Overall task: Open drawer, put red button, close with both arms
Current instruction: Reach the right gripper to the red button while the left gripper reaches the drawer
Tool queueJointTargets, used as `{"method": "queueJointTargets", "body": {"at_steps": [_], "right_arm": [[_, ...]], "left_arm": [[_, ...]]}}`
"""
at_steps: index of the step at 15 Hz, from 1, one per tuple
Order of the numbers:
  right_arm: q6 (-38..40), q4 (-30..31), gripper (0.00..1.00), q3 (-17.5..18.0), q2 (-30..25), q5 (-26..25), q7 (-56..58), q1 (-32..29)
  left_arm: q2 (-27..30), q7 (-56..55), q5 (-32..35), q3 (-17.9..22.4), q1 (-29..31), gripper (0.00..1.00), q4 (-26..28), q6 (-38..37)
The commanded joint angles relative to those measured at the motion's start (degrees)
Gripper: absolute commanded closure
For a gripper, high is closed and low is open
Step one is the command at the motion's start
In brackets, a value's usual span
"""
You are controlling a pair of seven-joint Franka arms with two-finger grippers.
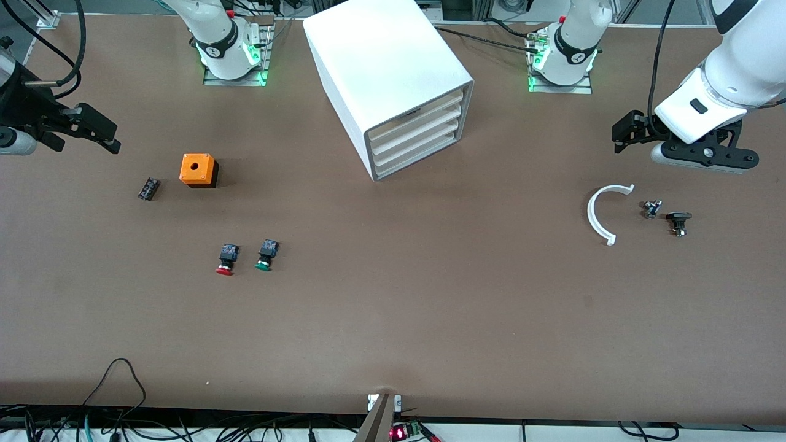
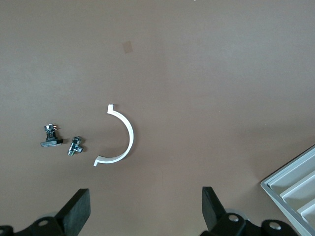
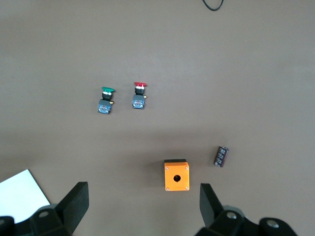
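The white cabinet (image 1: 387, 67) stands at the middle of the table near the robot bases. Its four cream drawers are shut, and the drawer (image 1: 417, 124) is second from the top. The red button (image 1: 226, 259) lies on the table toward the right arm's end, beside a green-capped one (image 1: 266, 255). It also shows in the right wrist view (image 3: 139, 96). My right gripper (image 1: 107, 136) hangs open and empty over the right arm's end of the table, its own view (image 3: 142, 206) showing the jaws wide apart. My left gripper (image 1: 623, 132) is open and empty (image 2: 145, 206) over the left arm's end.
An orange box (image 1: 198, 169) with a hole on top and a small black part (image 1: 148, 188) lie toward the right arm's end. A white plastic arc (image 1: 591, 212) and two small metal parts (image 1: 651, 209) (image 1: 678, 222) lie under the left gripper's area.
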State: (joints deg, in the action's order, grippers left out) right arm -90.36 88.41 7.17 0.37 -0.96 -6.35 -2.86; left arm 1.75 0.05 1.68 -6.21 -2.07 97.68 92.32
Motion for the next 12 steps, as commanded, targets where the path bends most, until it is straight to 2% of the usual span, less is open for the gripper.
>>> {"method": "queueJointTargets", "body": {"at_steps": [1, 5, 7, 12], "right_arm": [[1.9, -3.1, 0.0, -0.1, 1.6, -0.8, -0.4, 1.1], [2.2, -4.3, 0.0, -0.3, 2.2, -0.6, -0.4, 0.9], [1.9, -2.2, 0.0, -0.1, 2.8, -1.2, -1.0, 1.9], [0.7, -1.9, 0.0, -0.1, 10.5, -0.3, -0.8, 2.7]], "left_arm": [[-0.9, 0.2, 1.1, -0.1, 0.5, 0.0, -1.7, -1.3], [-1.0, -0.2, 1.0, 0.4, 0.6, 0.0, -1.7, -1.1], [-1.0, -0.5, 1.0, 0.6, 1.0, 0.0, -1.7, -1.1], [-1.3, -0.4, -0.1, 0.5, 1.6, 0.0, -1.9, -1.1]]}}
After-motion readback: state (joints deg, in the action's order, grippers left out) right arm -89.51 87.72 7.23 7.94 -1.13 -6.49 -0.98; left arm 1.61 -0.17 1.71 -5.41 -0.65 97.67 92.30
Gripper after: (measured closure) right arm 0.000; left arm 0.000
